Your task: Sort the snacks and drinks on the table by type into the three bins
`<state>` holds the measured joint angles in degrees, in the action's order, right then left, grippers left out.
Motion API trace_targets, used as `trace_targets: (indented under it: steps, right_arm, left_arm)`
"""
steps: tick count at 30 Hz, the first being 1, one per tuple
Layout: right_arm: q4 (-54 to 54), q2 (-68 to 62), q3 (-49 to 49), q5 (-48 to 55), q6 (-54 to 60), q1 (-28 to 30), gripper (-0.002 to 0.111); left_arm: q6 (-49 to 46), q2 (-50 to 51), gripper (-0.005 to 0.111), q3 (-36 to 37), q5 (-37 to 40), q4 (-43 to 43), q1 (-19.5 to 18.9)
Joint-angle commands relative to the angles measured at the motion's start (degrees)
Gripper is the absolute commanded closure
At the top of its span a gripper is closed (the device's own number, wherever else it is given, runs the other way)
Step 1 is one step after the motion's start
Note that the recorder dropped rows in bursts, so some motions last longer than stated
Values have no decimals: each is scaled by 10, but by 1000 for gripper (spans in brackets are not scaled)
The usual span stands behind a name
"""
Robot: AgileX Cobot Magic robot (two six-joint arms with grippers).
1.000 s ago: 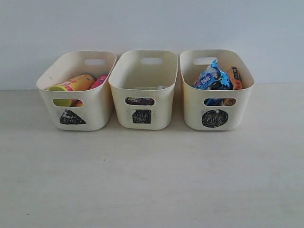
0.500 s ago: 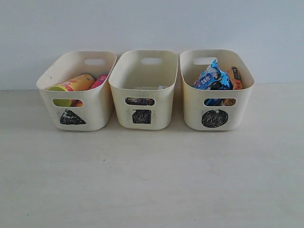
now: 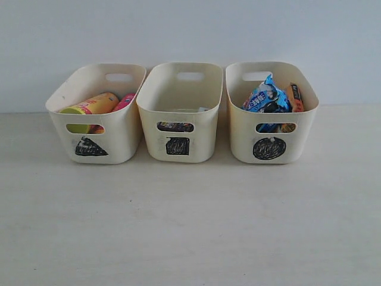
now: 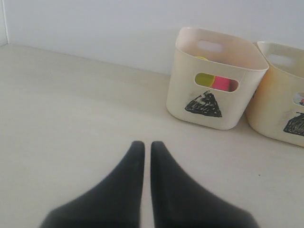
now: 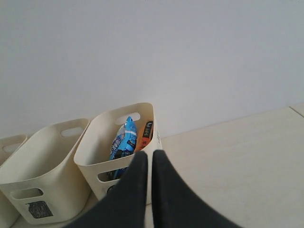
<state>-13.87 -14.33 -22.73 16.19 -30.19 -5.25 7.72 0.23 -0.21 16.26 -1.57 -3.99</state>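
Three cream bins stand in a row at the back of the table (image 3: pixel 190 226). The triangle bin (image 3: pixel 95 146) on the left holds a yellow-orange chip tube (image 3: pixel 92 105) and a pink one (image 3: pixel 124 101). In the middle, the square bin (image 3: pixel 177 146) shows a dark carton (image 3: pixel 174 127) through its handle slot. The circle bin (image 3: pixel 269 149) on the right holds a blue crinkly bag (image 3: pixel 266 98) and an orange-brown packet (image 3: pixel 294 97). My left gripper (image 4: pixel 147 145) is shut and empty above bare table, short of the triangle bin (image 4: pixel 204 76). My right gripper (image 5: pixel 150 156) is shut and empty, near the circle bin (image 5: pixel 95 159).
A plain pale wall rises behind the bins. Neither arm appears in the exterior view. The square bin (image 5: pixel 38 180) stands close beside the circle bin, with only narrow gaps between the tubs.
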Motion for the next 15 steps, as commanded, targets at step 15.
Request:
trace_targets:
  steps: [15]
  right_arm:
    - [58,6,1,-61,140,1,108]
  left_arm:
    - [4,-2,102,2,-4,-1,1]
